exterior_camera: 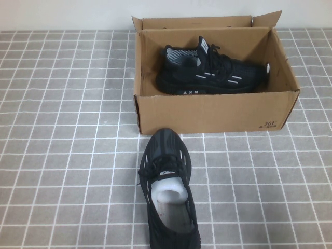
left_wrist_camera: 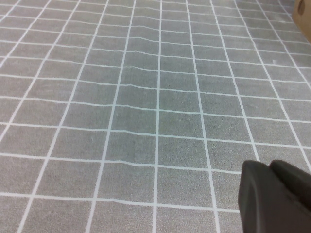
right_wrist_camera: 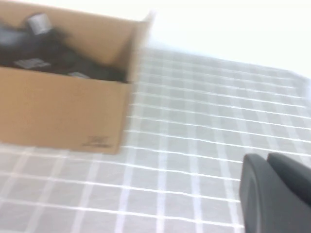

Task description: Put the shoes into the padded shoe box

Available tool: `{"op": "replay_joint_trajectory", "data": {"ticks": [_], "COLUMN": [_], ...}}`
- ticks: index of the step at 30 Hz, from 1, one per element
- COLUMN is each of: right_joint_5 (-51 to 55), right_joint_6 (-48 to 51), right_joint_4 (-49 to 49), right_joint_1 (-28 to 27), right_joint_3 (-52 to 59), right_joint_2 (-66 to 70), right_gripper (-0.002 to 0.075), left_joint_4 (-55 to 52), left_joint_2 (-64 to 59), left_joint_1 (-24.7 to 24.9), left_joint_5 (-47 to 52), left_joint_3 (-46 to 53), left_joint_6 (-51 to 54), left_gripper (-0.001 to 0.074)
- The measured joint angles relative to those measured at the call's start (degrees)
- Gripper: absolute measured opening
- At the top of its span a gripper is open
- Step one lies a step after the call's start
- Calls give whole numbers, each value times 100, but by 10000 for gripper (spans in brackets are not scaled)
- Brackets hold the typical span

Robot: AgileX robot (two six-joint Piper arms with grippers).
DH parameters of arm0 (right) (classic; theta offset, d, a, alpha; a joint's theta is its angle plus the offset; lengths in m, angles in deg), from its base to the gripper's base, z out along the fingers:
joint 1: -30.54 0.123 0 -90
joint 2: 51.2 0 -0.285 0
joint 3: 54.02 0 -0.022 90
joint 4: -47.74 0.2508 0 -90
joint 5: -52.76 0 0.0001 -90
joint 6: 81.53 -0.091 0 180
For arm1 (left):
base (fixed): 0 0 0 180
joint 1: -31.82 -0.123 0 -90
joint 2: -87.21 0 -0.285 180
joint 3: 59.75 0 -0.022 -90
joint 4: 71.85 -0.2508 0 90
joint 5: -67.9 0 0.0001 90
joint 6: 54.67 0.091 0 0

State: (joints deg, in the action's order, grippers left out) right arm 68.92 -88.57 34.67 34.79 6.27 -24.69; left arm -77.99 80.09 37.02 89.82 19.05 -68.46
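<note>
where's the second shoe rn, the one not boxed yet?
In the high view the loose shoe lies on the tiled table just in front of the cardboard box, toe toward its front wall. Neither hand is near it.

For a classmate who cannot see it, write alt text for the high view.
One black shoe lies inside the open cardboard box; the other shoe lies on the grey tiled table in front, toe toward the box. Neither the left pincer nor the right pincer appears in this view.
</note>
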Motion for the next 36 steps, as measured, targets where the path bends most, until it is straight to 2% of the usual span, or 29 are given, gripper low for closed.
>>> {"op": "replay_joint_trajectory", "data": {"ticks": [5,6,7,9,10,15,22,36], "right_joint_5": [-232,-737,-725,-699,-264,-239,367,275], "right_joint_6": [-63,-139,-139,-139,-127,-176,-511,-569], "right_joint_4": [22,22,-13,-13,22,22,42,-23], "right_joint_1": [-812,-891,-995,-995,-965,-1019,-1159,-1204], "right_joint_3": [819,955,1174,1362,1394,1786,1839,1858], "right_joint_2": [-896,-1054,-1391,-1560,-1497,-1834,-1913,-2083], "right_gripper": [-8,-6,-6,-6,-8,-8,-8,-6], "left_joint_4": [0,0,0,0,0,0,0,0], "left_joint_2": [0,0,0,0,0,0,0,0], "left_joint_1": [0,0,0,0,0,0,0,0], "left_joint_5": [0,0,0,0,0,0,0,0], "left_joint_3": [0,0,0,0,0,0,0,0], "left_joint_6": [0,0,0,0,0,0,0,0], "left_gripper": [2,2,2,2,2,2,2,2]}}
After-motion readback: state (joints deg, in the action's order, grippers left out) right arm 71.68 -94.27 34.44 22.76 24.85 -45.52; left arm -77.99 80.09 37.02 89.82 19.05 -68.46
